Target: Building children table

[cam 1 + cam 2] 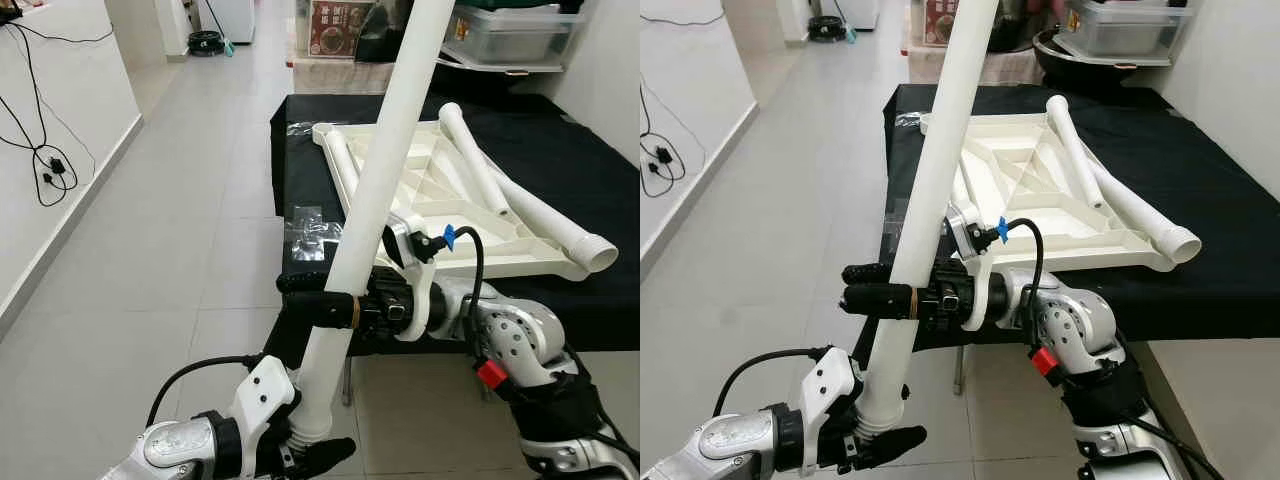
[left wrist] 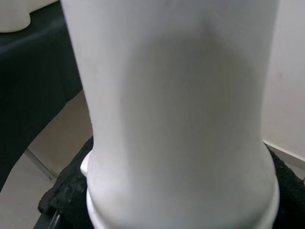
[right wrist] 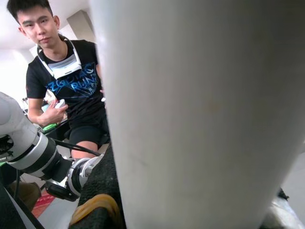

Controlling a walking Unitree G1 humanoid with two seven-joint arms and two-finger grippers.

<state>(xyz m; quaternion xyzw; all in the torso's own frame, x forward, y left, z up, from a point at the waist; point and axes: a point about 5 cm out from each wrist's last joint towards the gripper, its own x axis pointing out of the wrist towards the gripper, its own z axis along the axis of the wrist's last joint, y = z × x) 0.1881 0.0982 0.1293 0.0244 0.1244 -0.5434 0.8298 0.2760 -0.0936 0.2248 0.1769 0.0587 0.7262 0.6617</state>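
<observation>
- Your right gripper [image 1: 318, 295] pinched the white table leg [image 1: 385, 165] nearer its lower end, fingers pressed against both sides.
- Your left gripper [image 1: 318, 455] clamped the leg's lower, collared end; the leg stood tilted, top leaning away.
- The white tabletop [image 1: 450, 205] lay upside down on the black table [image 1: 590, 160], ribbed underside up.
- Three more legs [image 1: 530, 205] rested across it, one end overhanging its near corner.
- A clear plastic bag [image 1: 308, 232] lay near the table's left edge.
- A person [image 3: 66, 86] in a black shirt stood behind, seen from the right wrist.
</observation>
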